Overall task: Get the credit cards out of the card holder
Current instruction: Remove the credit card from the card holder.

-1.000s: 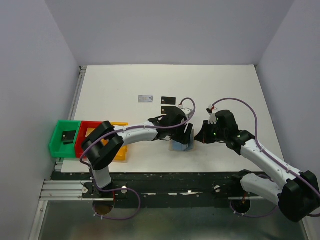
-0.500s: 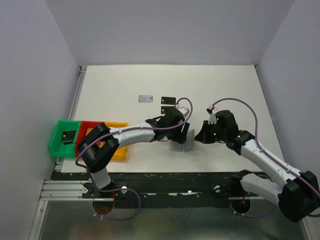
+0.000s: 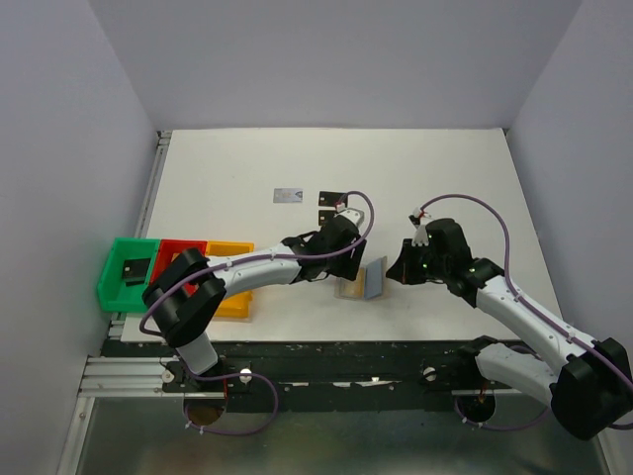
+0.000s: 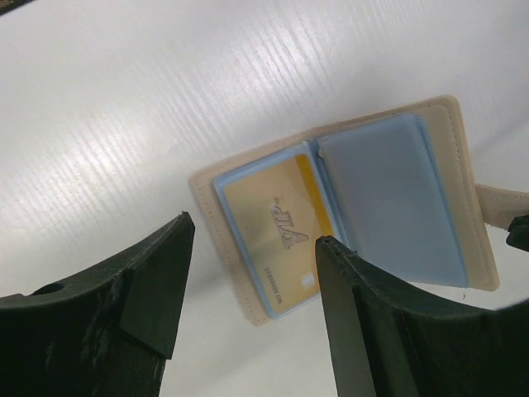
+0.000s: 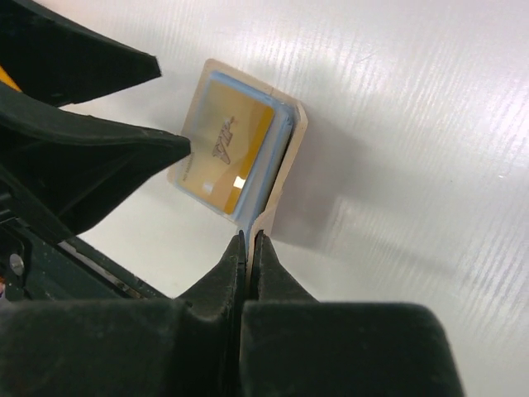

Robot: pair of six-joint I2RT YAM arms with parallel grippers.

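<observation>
Card holder (image 3: 364,280) first: found it spread open on the white table (image 3: 247,158), near the front edge, between the two grippers. Saw tan outside and pale blue-grey pockets inside. Noted one gold card (image 4: 281,236) tucked in the left-hand pocket, as seen from the left wrist; could not tell whether the other pocket held anything. Found the panel on the right gripper's side tilted up off the table, its small tan tab (image 4: 502,207) pinched by the right gripper (image 5: 249,236), jaws pressed fully together on it. Found the left gripper (image 4: 254,228) poised above the gold-card side, jaws spread wide, gripping nothing; could not tell whether it touched the holder. Counted three cards lying loose further back on the table: a silver-grey card (image 3: 288,195), a black card (image 3: 333,199) just beside it to the right, and a second black card (image 3: 325,217) just in front of that, partly hidden by the left arm (image 3: 267,265). Spotted green bin (image 3: 109,287), red bin (image 3: 178,244) and yellow bin (image 3: 235,303) in a row at the table's left front corner, with a small black block (image 3: 134,267) inside the green one.
</observation>
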